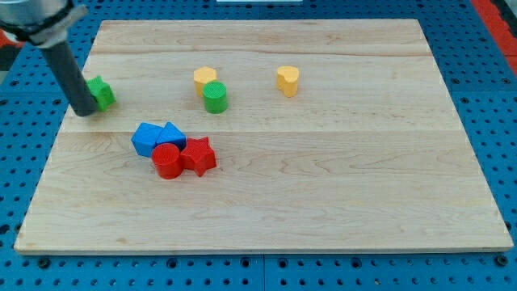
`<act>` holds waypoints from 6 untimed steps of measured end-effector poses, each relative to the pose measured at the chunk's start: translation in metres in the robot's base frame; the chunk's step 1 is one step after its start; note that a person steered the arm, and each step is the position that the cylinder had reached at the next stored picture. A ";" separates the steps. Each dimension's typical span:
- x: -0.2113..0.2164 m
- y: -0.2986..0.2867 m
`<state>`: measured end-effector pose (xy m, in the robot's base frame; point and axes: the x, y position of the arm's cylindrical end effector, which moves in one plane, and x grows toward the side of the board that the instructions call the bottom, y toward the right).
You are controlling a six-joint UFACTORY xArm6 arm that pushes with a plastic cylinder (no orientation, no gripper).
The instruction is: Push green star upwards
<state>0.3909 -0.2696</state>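
The green star point(102, 93) lies near the left edge of the wooden board point(323, 202), in the view's upper left. My tip point(84, 112) rests on the board just left of and slightly below the star, touching or nearly touching it. The dark rod rises from the tip to the view's top left corner and hides part of the star's left side.
A yellow block point(204, 78) and a green cylinder point(215, 97) stand together at upper centre. A yellow heart-like block point(287, 80) is to their right. Two blue blocks point(158, 137), a red cylinder point(167, 161) and a red star point(199, 155) cluster left of centre.
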 end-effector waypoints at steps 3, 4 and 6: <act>-0.040 0.051; -0.092 0.030; -0.079 -0.020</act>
